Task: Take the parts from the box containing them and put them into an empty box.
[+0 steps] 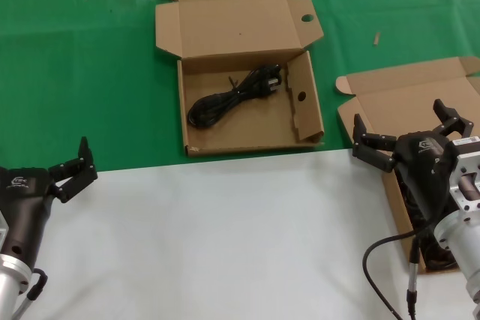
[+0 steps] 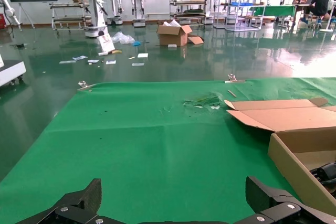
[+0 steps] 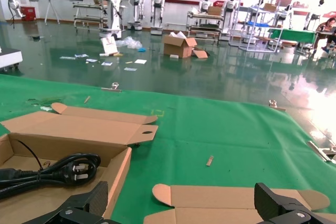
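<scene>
A flat cardboard box [image 1: 311, 121] with a round-holed lid tab lies open at the middle of the green cloth. One coiled black power cord [image 1: 236, 95] lies inside it, also visible from the right wrist [image 3: 58, 171]. A second open box [image 1: 420, 99] with a plain lid lies at the right. My right gripper [image 1: 409, 131] hovers open over it, holding nothing and hiding most of its inside. Through the right wrist camera the plain lid [image 3: 231, 198] lies under the right gripper [image 3: 184, 203]. My left gripper [image 1: 75, 170] waits open at the left, over the white table's edge.
A white tabletop [image 1: 225, 237] fills the near half and the green cloth [image 1: 82, 73] the far half. My own black cable [image 1: 379, 256] loops beside the right wrist. A small scrap [image 1: 376, 37] lies on the cloth behind the right box.
</scene>
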Controlling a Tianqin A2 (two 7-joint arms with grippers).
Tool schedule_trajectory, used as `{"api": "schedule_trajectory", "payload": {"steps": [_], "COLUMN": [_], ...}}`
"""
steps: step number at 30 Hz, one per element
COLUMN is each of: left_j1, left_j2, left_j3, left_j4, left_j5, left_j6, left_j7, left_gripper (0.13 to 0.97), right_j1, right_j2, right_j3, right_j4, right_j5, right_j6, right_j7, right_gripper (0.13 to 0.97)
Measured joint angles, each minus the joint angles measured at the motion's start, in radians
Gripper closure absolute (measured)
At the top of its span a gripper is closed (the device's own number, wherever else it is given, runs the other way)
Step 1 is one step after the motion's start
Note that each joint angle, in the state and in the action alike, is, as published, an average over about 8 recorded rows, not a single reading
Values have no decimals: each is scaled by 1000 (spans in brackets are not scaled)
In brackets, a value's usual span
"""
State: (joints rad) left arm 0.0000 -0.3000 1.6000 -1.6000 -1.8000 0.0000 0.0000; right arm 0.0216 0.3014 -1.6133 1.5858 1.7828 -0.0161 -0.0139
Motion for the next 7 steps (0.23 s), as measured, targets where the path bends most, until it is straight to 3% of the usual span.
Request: {"api": "schedule_trajectory", "payload": {"steps": [7], "left_j1": [0], "left_j2": [0], "left_j3": [0], "left_j4": [0], "left_j5": [0], "left_j6": [0], "left_j7": [0], "left_gripper": [132], "right_j1": [0], "right_j2": [0], "right_j3": [0], "right_j4": [0], "right_j5": [0], "right_j6": [0], "right_j7": [0], "right_gripper": [129]}}
